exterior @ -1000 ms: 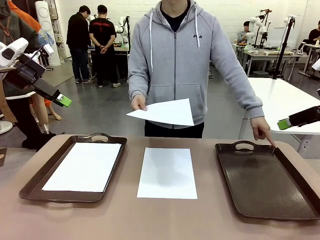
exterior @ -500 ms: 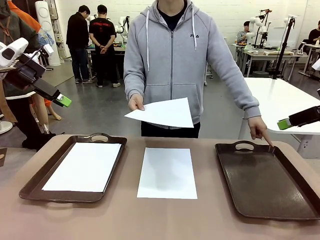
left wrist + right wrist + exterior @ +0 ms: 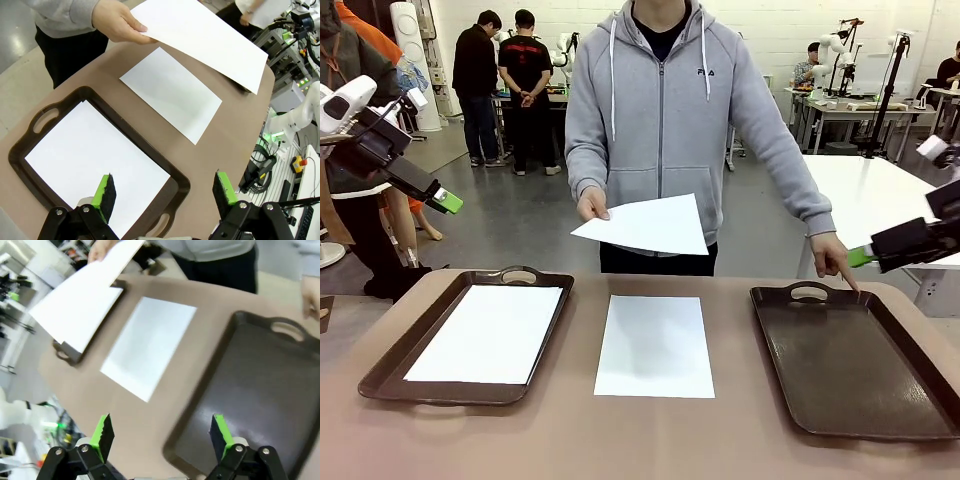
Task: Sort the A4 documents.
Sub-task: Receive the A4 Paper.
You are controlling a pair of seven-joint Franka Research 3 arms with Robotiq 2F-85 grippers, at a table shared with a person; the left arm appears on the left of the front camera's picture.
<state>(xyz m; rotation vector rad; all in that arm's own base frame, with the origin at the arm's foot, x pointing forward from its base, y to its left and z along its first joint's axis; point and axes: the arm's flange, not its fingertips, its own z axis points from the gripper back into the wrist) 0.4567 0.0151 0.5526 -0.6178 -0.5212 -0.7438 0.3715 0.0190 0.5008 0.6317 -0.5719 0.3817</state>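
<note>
Three white A4 documents show. One lies in the left dark brown tray [image 3: 380, 375], as the sheet [image 3: 487, 332] [image 3: 95, 165]. A second sheet [image 3: 654, 344] [image 3: 172, 95] [image 3: 150, 347] lies flat on the table between the trays. A third sheet [image 3: 645, 225] [image 3: 200, 37] [image 3: 80, 300] is held above the table's far edge in the person's hand [image 3: 592, 206]. My left gripper [image 3: 448, 202] [image 3: 164, 187] hangs open, high above the left tray. My right gripper [image 3: 860, 257] [image 3: 161, 432] is open too, above the right tray's near side, holding nothing.
The right brown tray [image 3: 850, 360] [image 3: 260, 385] holds nothing. The person's other hand [image 3: 835, 262] points a finger down at its far rim, close to my right gripper. The person stands at the far edge, in the middle. Bare tabletop lies in front of the trays.
My right arm has moved left, in over the right tray's far corner. The person has shifted slightly; the sheets and my left arm have not moved.
</note>
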